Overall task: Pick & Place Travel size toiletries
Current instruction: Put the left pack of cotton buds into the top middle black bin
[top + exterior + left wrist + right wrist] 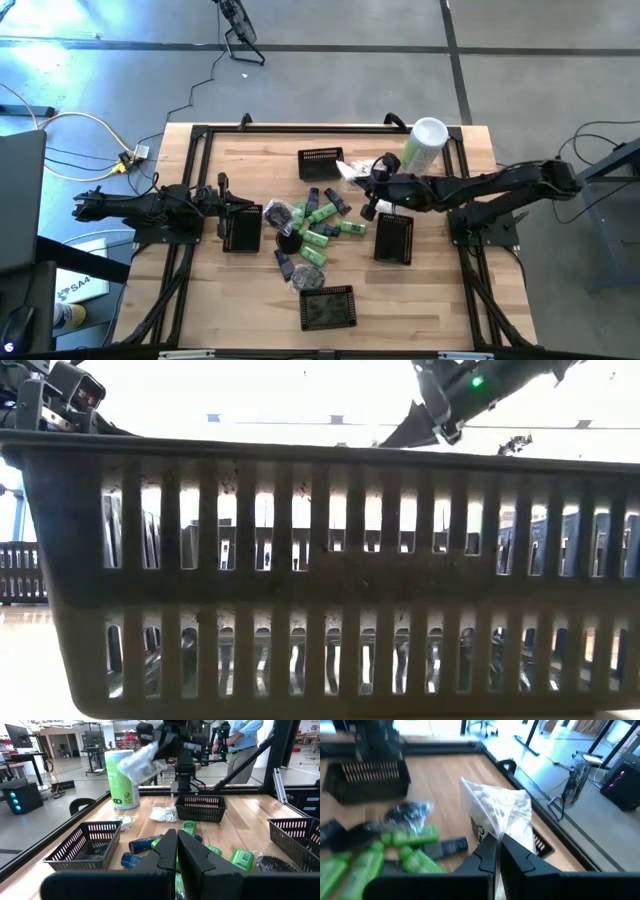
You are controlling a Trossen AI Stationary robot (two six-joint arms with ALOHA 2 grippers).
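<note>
The toiletries lie heaped at the table's middle (312, 226): bright green bottles (410, 838), black tubes (445, 847) and a dark crinkly piece (410, 813). Another white packet (164, 814) lies by the far basket. My right gripper (496, 851) hovers over the far side of the heap (375, 186), shut on a white crinkly packet (142, 762). My left gripper (177, 851) is shut and empty, waiting above the left basket (241, 230). My right gripper pinches the white crinkly packet between its two fingers at one gathered edge (497, 834). The rest of the packet stands out beyond the fingertips. It is lifted clear of the table, in the air in front of the green canister in the left wrist view.
Black mesh baskets stand around the heap: far (320, 165), left, right (394, 238) and near (328, 307); the near one fills the low view (320, 580). A tall pale-green canister with a white lid (425, 145) stands at the far right. A person (240, 740) stands beyond the table.
</note>
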